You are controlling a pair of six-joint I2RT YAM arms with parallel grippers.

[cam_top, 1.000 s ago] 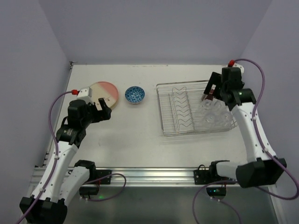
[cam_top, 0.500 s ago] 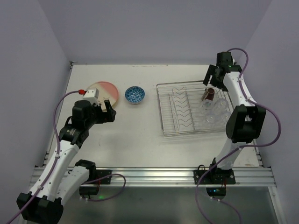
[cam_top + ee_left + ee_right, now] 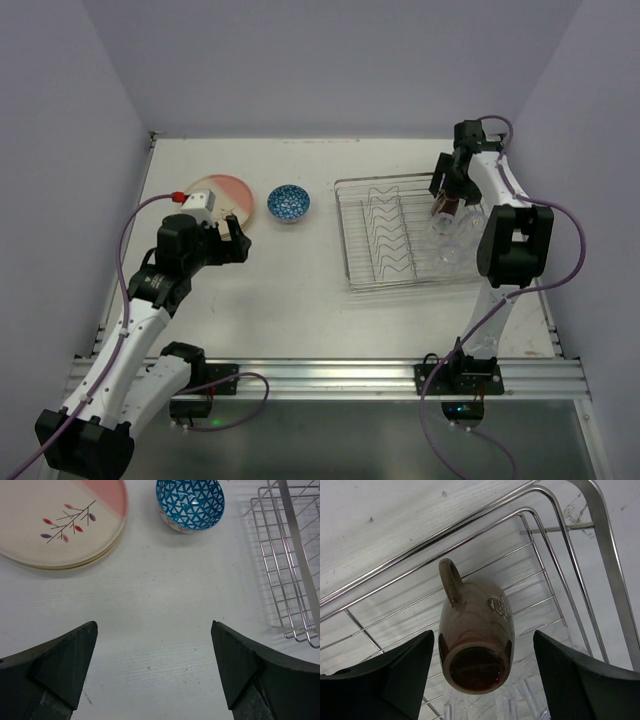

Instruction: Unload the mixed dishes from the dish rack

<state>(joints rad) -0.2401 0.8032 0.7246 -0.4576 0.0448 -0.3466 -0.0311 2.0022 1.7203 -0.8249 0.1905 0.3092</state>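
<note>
A pale bench (image 3: 300, 290) set between lilac walls carries everything. On its left lie the cream plates (image 3: 60, 525), stacked flat, the top one part pink, with the blue-patterned bowl (image 3: 190, 502) just beside them. We judge these already unloaded.

On the right stands the dish rack (image 3: 346, 235), its zigzag dividers bare. In its far right corner the dark brown mug (image 3: 475, 630) is tipped over, its base toward the wrist camera and its handle pointing at the rack's rim. It seems to lean on the clear tumblers (image 3: 458, 245) grouped at that end.

We take the step in hand to be the grasp on the mug. The right fingers (image 3: 395, 675) stand apart, one on each side of its body, with a gap showing on both sides, so nothing is held yet. The left fingers (image 3: 60, 660) are spread wide and empty above bare bench near the plates.

Next, we think, the right fingers must close across the mug's barrel, clear of the handle. Then they must lift it free of the wire rim without knocking the glasses beneath.
</note>
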